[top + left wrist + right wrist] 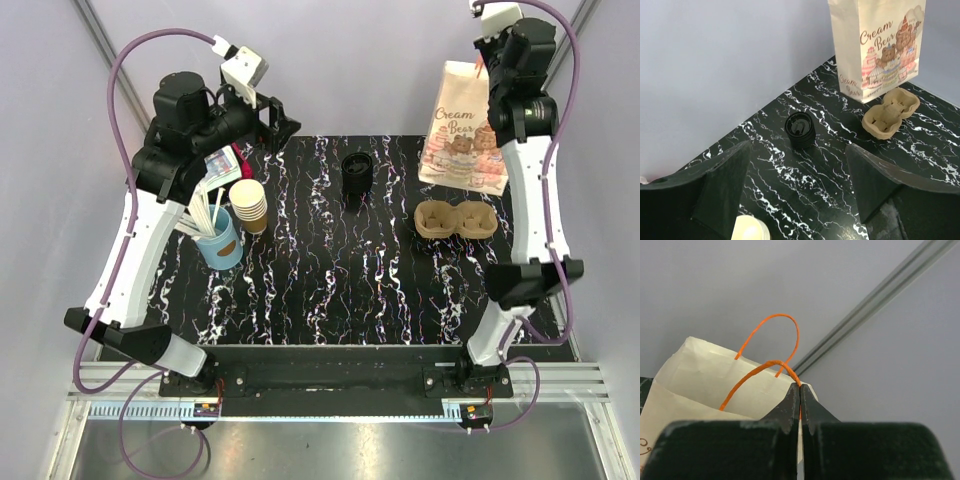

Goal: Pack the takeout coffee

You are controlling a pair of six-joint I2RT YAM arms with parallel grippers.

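Black marbled desk (330, 290) — a stack of black cup lids sits alone towards the far side, well apart from the two-hole pulp cup tray (455, 220) to its right. The left hand (275, 125) hovers over the desk's far left corner, jaws spread wide and holding nothing, near a stack of paper cups (248, 203) and a blue cup of white sticks (220, 240). The right hand (800, 387) is pinched tight on one orange handle (772, 362) of the "Cream Bear" paper bag (462, 130) — upright, just behind the tray.
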